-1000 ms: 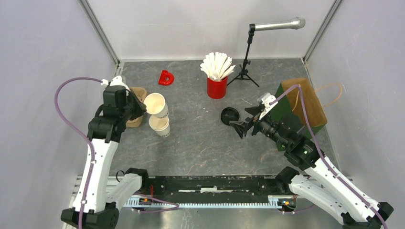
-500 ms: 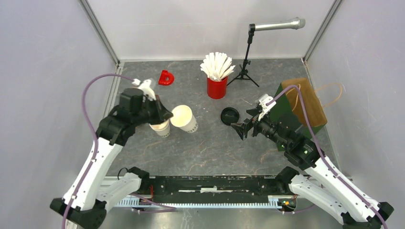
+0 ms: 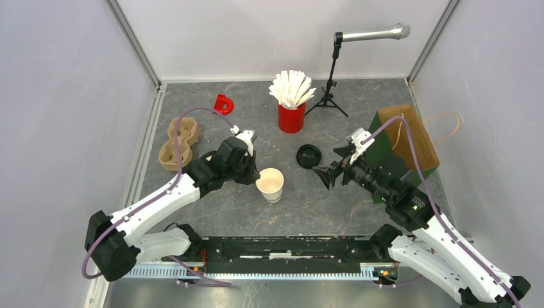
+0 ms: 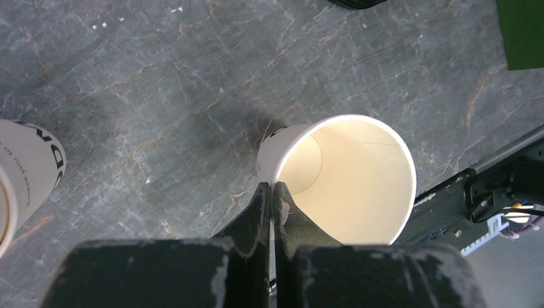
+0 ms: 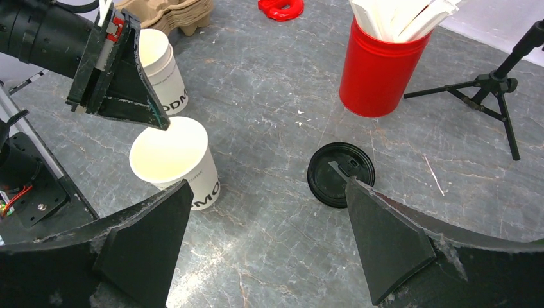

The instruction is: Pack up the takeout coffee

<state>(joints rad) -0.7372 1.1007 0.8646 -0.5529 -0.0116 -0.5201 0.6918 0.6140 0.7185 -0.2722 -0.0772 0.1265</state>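
Note:
My left gripper (image 4: 272, 187) is shut on the rim of a white paper cup (image 4: 346, 179), one finger inside and one outside. The cup is upright, open and lidless, at or just above the table's middle (image 3: 270, 184); it also shows in the right wrist view (image 5: 176, 160). The second white cup (image 5: 160, 70) stands behind my left gripper (image 5: 160, 123), seen at the left edge of the left wrist view (image 4: 25, 173); the arm hides it from above. A black lid (image 3: 308, 156) lies flat on the table (image 5: 340, 174). My right gripper (image 5: 268, 185) is open and empty, just right of the lid (image 3: 327, 165).
A brown pulp carrier (image 3: 178, 142) lies at the left. A red cup of white sticks (image 3: 292, 117) stands at the back middle, a microphone stand (image 3: 330, 83) beside it. A red D-shaped piece (image 3: 223, 104) lies back left. A green paper bag with a brown inside (image 3: 410, 138) is at the right.
My left arm has carried one cup from beside the carrier rightward and nearer, to the table's middle. The other cup stayed put. The right gripper has barely moved.

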